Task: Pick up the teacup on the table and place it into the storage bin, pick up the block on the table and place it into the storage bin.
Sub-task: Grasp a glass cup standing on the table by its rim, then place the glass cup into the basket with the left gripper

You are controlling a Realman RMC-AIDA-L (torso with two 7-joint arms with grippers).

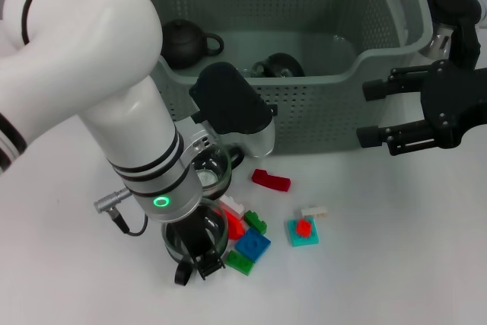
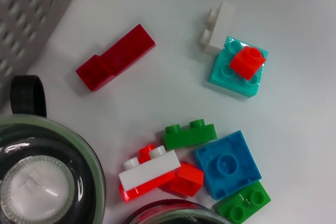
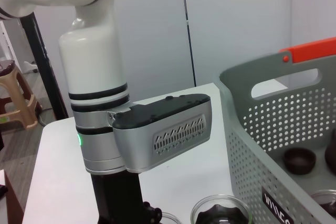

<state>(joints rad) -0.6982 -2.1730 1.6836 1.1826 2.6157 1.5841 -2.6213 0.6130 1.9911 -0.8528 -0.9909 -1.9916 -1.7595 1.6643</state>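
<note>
The left hand (image 1: 194, 264) is down over a glass teacup (image 1: 196, 235) on the surface (image 1: 396, 264), grip unclear, blocks (image 1: 251, 247) lie loose, and the right hand (image 1: 380, 116) waits released beside the storage bin (image 1: 319, 104).

The grey-green perforated bin (image 1: 319, 104) is sitting at twelve o'clock; glass teacups (image 1: 209, 169) and loose colored blocks (image 1: 253, 245) are lying before it, toward six.

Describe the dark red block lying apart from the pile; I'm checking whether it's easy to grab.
The dark red block is glossy plastic, elongated, with one end stepped lower. It lies flat on the white table, alone, just in front of the storage bin. Nothing touches it; the other bricks sit in a cluster nearer the robot.
</note>
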